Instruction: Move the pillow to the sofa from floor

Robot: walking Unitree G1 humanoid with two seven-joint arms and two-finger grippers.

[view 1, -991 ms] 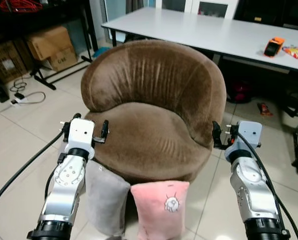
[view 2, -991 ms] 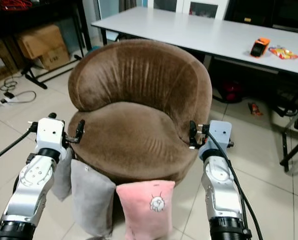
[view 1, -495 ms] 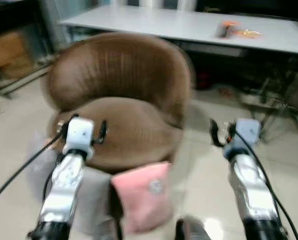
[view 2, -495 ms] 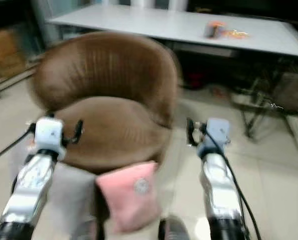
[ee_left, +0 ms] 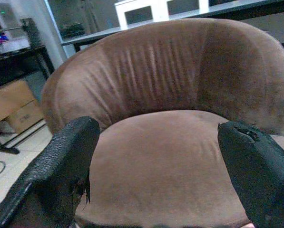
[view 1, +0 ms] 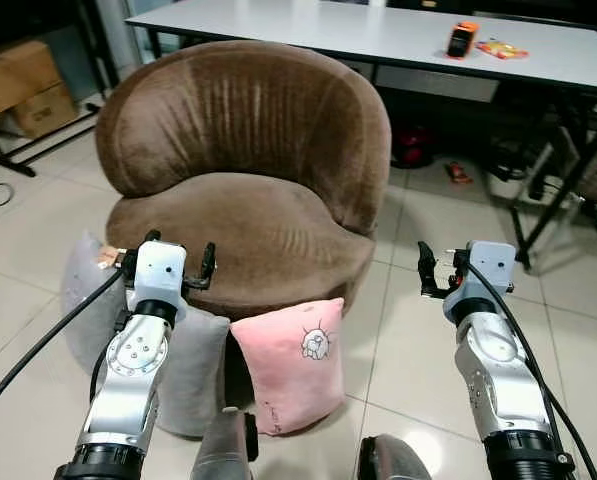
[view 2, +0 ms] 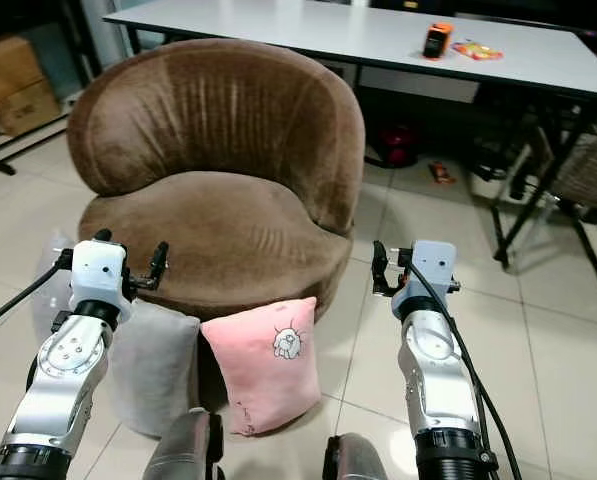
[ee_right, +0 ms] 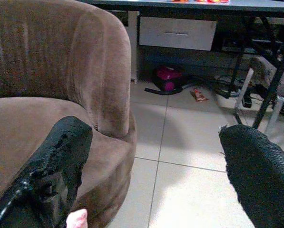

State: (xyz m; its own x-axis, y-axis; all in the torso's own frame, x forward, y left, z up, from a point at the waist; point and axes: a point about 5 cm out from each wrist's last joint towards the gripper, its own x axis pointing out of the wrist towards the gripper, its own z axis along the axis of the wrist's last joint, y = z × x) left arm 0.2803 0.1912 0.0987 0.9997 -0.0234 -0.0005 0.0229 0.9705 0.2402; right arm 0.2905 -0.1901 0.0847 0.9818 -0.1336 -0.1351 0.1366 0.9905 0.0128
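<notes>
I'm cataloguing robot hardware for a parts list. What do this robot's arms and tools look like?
Both arms are silver, jointed metal with black collars near the base and a white boxy wrist block. A black cable runs along each. The left tool and right tool each have two long black fingers with a rough, textured surface.

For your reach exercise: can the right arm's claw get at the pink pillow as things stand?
Probably yes. The right claw hangs open above bare floor, and nothing stands between it and the pink pillow below, to its left.
</notes>
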